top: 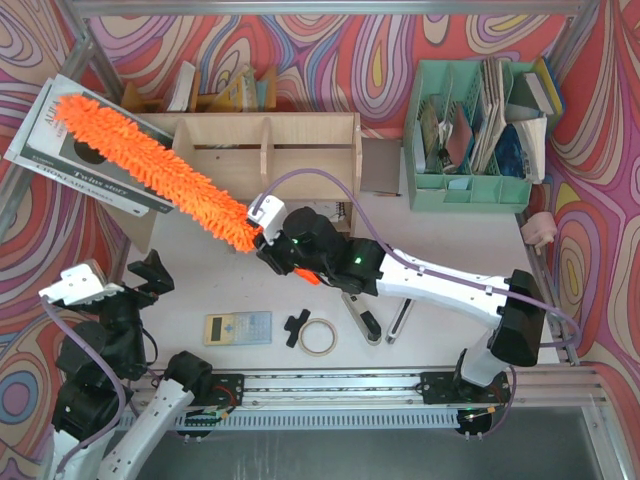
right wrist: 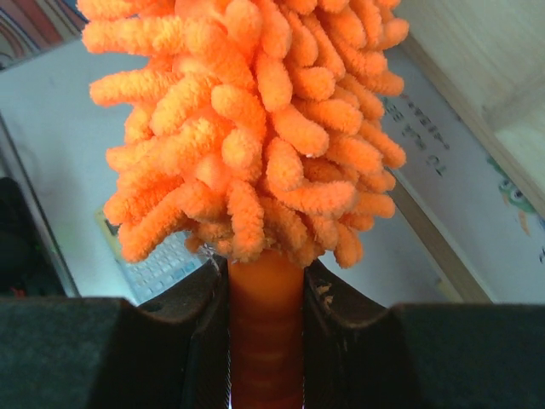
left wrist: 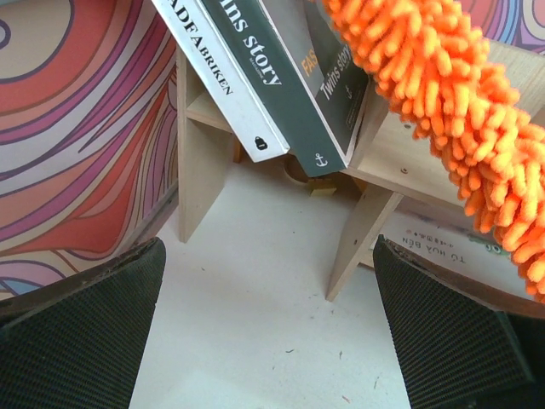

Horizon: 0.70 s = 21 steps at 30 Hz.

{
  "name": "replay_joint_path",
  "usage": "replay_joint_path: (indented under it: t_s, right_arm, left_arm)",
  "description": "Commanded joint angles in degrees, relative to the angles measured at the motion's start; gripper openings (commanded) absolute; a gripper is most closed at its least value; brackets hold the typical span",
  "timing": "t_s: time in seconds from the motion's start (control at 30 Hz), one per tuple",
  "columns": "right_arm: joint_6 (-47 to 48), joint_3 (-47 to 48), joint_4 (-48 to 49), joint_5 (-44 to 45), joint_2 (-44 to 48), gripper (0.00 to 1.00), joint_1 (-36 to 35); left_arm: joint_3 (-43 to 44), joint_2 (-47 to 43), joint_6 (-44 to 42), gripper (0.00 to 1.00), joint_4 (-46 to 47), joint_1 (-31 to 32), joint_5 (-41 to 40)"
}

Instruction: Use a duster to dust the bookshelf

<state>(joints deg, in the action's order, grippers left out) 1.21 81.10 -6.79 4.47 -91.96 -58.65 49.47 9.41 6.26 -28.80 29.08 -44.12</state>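
The light plywood bookshelf [top: 265, 150] stands at the back of the table, and one of its legs [left wrist: 362, 230] shows in the left wrist view. The fluffy orange duster [top: 150, 165] slants from the shelf's front edge up to the far left, over books lying on the shelf's left end. My right gripper [top: 266, 238] is shut on the duster's smooth orange handle [right wrist: 266, 332], just below the fluffy head [right wrist: 255, 128]. My left gripper [top: 150, 275] hangs open over the bare table, in front of the shelf's left end. Nothing lies between its fingers [left wrist: 85, 332], and the duster [left wrist: 460, 111] passes above on the right.
Two books [left wrist: 281, 85] overhang the shelf's left end. A mint green file organizer [top: 470, 130] full of papers stands at the back right. A calculator [top: 237, 327], a tape roll [top: 318, 338] and small tools [top: 362, 318] lie near the front. More books stand behind the shelf.
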Motion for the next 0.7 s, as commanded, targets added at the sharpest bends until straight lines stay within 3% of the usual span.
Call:
replay_joint_path:
  t_s: [0.0,0.33,0.67]
  right_arm:
    - [0.4,4.8,4.8,-2.0,-1.1,0.00,-0.8]
    - [-0.5,14.6,-2.6,4.2,-8.7,0.00,1.0]
    - [-2.9,8.0,-3.6,9.0,-3.9,0.00,2.2]
  left_arm:
    - [0.1,1.4,-0.1,0.99,0.2,-0.4,1.2]
    - [0.9,4.4,0.1,0.98,-0.7,-0.4,4.1]
    - [1.1,5.2,0.1,0.98,-0.9,-0.4,4.5]
